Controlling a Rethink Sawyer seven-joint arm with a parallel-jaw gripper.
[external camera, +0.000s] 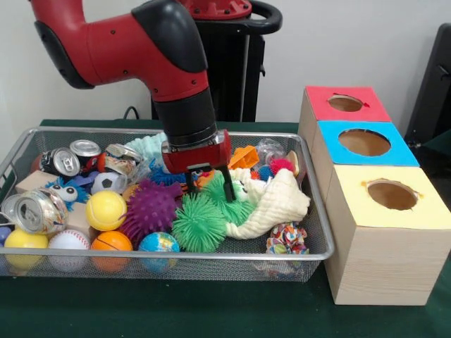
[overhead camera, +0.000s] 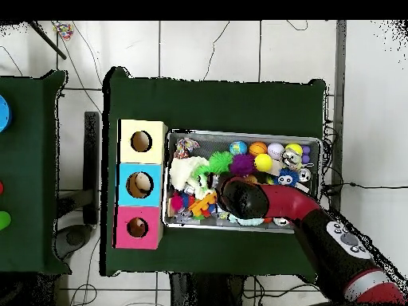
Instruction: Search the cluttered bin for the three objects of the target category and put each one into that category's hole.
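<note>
My gripper [external camera: 210,186] hangs low in the wire bin [external camera: 318,248], open, its two black fingers [external camera: 229,187] spread above a green spiky ball [external camera: 199,224] and a second green one [external camera: 227,196]. A purple spiky ball [external camera: 150,208] lies just left of it and a cream plush [external camera: 276,204] just right. Three wooden boxes stand beside the bin, each with a round hole: red top [external camera: 345,103], blue top [external camera: 364,142], yellow top [external camera: 392,195]. In the overhead view the arm [overhead camera: 267,201] covers the gripper; the boxes are yellow [overhead camera: 141,141], blue [overhead camera: 139,184] and pink [overhead camera: 137,227].
The bin's left half holds drink cans [external camera: 60,162], a crushed can [external camera: 35,211], a yellow ball [external camera: 106,210], a small basketball [external camera: 111,243], a baseball [external camera: 68,243] and a globe ball [external camera: 158,243]. A crumpled patterned thing [external camera: 287,238] lies at the front right corner.
</note>
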